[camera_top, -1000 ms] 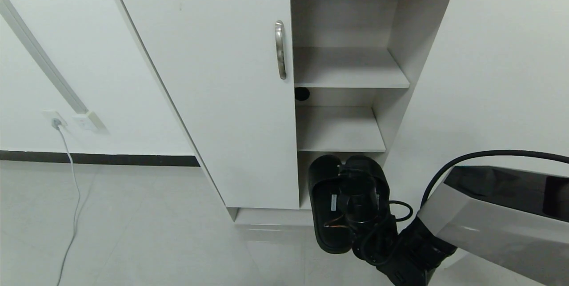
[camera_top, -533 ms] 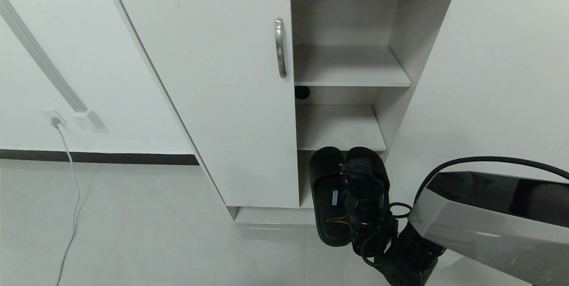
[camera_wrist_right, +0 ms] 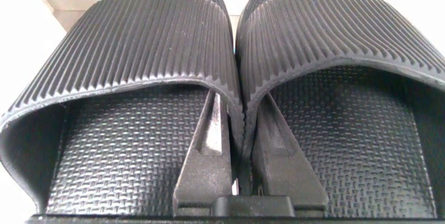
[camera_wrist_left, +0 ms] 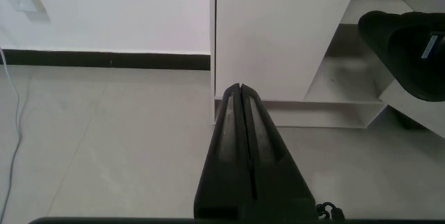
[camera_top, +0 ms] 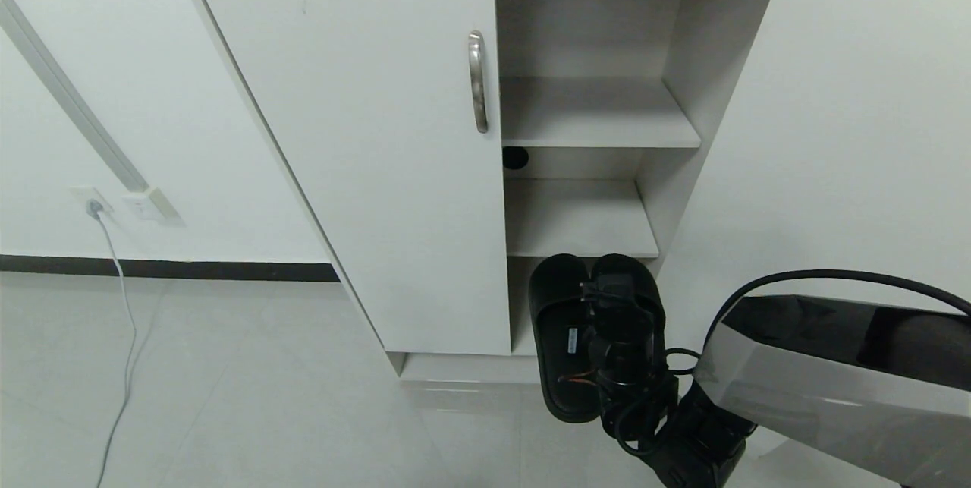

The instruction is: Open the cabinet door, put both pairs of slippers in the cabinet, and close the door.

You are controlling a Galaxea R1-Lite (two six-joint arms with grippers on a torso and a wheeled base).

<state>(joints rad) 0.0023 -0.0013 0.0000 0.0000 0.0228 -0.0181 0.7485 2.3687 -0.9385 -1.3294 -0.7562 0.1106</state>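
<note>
Black slippers (camera_top: 565, 321) pinched together by the right gripper (camera_wrist_right: 242, 123), lower centre, at the open cabinet (camera_top: 599, 116) (door (camera_top: 834, 131) at right); left gripper (camera_wrist_left: 240, 113) closed on nothing.

I see matt rubbery slippers (camera_top: 557, 298) with ribbed straps (camera_wrist_right: 153, 43), a smooth white cabinet door (camera_top: 364, 154), brushed-metal handle (camera_top: 477, 83), glossy tiled floor (camera_top: 265, 397).

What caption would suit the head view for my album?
Right claw holds black slippers in front of the lowest compartment of the open cabinet.

White cabinet (camera_top: 364, 154) on tiled floor (camera_top: 265, 412)
</note>
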